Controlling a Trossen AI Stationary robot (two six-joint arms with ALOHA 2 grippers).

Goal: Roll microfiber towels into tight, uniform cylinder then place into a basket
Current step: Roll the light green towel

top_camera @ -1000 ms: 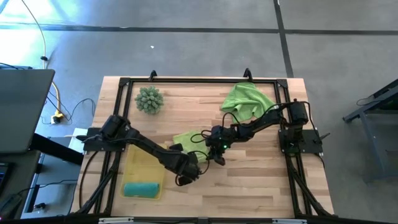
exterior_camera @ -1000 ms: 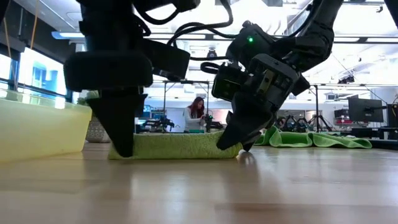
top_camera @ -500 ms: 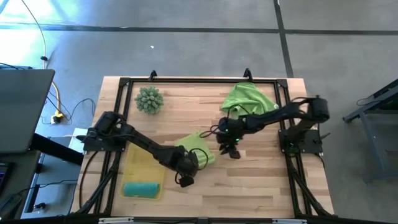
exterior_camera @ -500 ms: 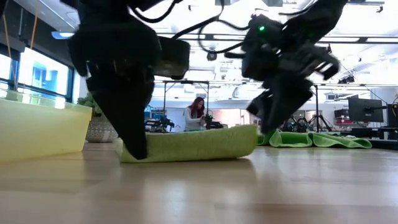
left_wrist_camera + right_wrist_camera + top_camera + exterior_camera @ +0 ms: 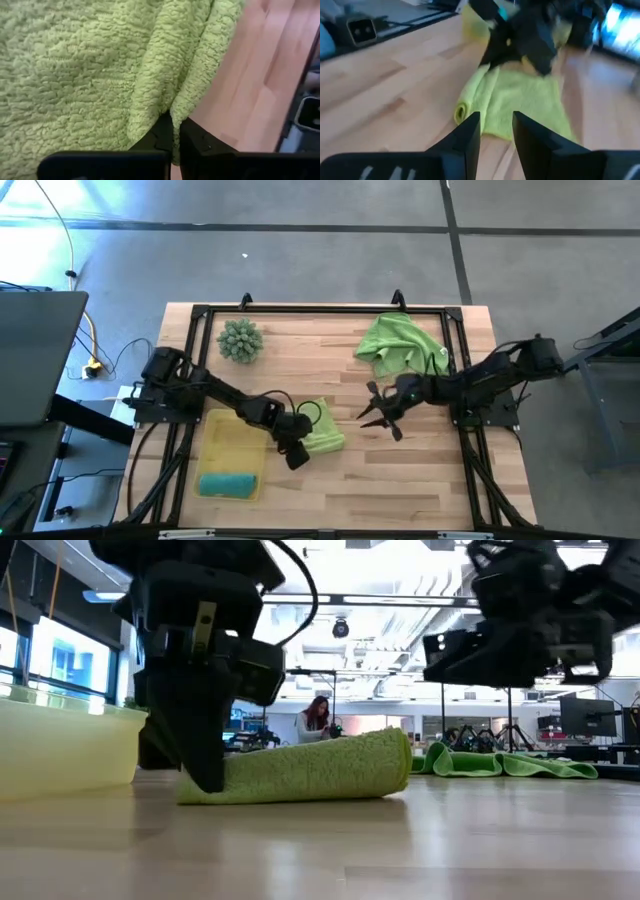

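A lime green microfiber towel (image 5: 323,431), partly rolled with a thick rounded end (image 5: 395,762), lies on the table at mid-front. My left gripper (image 5: 297,457) is shut on its near-left corner. My right gripper (image 5: 381,417) hangs open above the table to the towel's right, touching nothing; its wrist view looks at the towel (image 5: 520,100) past the spread fingers. A second lime towel (image 5: 398,340) lies crumpled at the far right. The yellow basket (image 5: 222,442) at the front left holds a rolled teal towel (image 5: 228,483). My left gripper pinches a folded edge of the lime towel (image 5: 176,114) between its two fingers (image 5: 194,141), at the towel's near-left corner. The fingers slant down from the table's left. The towel rests on the table, slack; how many layers are in the pinch I cannot tell.
A spiky pale-green ball (image 5: 240,340) sits at the far left. A black frame (image 5: 320,310) runs round the tabletop. Bare wood shows along the front (image 5: 400,480) to the right of the basket. A person (image 5: 318,722) is far off in the room behind.
My right gripper has opened, let go of the lime towel's right end, risen and drawn back toward the table's right edge. My left gripper has tipped and kept its hold. The towel has become thicker and rounder at its right end and shifted toward the near edge.
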